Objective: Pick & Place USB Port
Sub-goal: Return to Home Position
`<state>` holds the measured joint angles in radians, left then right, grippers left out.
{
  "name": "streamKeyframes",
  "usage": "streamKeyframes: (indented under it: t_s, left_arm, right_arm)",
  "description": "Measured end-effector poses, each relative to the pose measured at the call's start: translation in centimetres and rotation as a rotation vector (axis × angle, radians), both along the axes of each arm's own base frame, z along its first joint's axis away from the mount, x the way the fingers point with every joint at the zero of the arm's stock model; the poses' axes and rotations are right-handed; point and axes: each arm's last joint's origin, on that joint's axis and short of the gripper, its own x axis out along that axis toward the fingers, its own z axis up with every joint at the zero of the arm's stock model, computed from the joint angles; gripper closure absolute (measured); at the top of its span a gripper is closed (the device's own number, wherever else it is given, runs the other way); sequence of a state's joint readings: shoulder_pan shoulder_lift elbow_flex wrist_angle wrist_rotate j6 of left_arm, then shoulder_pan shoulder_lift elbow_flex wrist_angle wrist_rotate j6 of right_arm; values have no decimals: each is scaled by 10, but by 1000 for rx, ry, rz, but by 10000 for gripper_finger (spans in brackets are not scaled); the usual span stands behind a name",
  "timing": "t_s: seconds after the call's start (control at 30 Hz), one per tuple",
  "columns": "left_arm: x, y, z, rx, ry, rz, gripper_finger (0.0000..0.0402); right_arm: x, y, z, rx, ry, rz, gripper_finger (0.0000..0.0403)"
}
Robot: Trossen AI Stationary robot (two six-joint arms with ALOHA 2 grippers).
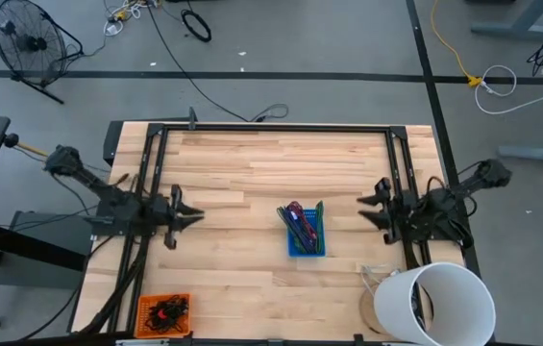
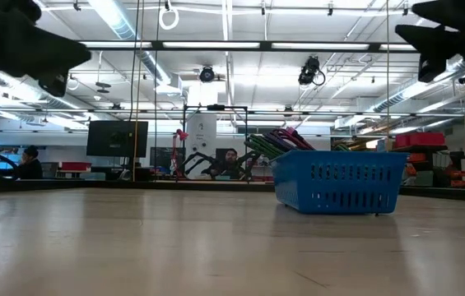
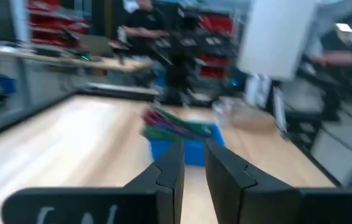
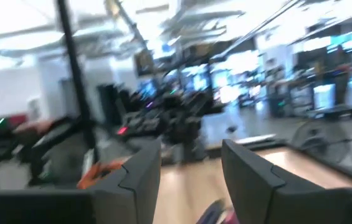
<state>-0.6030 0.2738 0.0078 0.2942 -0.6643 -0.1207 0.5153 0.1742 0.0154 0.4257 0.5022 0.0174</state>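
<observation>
A blue slotted basket (image 1: 307,249) (image 2: 339,185) (image 3: 188,150) stands on the wooden table a little right of centre. It holds a bundle of purple, green and red cables (image 1: 299,221) (image 2: 279,140) whose ends stick out over its rim. My left gripper (image 1: 197,217) (image 3: 194,165) hovers left of the basket, pointing level at it, its fingers a narrow gap apart. My right gripper (image 1: 365,210) (image 4: 191,168) hovers right of the basket, open wider and holding nothing. No single USB part can be told apart.
An orange tray (image 1: 146,306) with small dark parts sits at the near left corner. A large white bucket (image 1: 449,298) stands at the near right corner, with clear plastic (image 1: 377,279) beside it. A dark frame (image 1: 271,127) runs along the far edge. Bare wood lies between the grippers and the basket.
</observation>
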Motion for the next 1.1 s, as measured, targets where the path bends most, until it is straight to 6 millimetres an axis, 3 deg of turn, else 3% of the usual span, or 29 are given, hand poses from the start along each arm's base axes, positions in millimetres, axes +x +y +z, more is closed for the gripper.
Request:
streamKeyframes:
  t_s: [0.43, 0.6, 1.1]
  left_arm:
    - [-11, 37, 21, -119, -241, 292, 335]
    - [-13, 45, 26, -139, -301, 381, 335]
    - [-13, 57, 25, -113, -301, 524, 335]
  right_arm:
    - [-13, -33, 18, 91, -222, -299, 234]
    - [-12, -40, 17, 78, -215, -383, 234]
    - [-13, -43, 17, 111, -204, -468, 234]
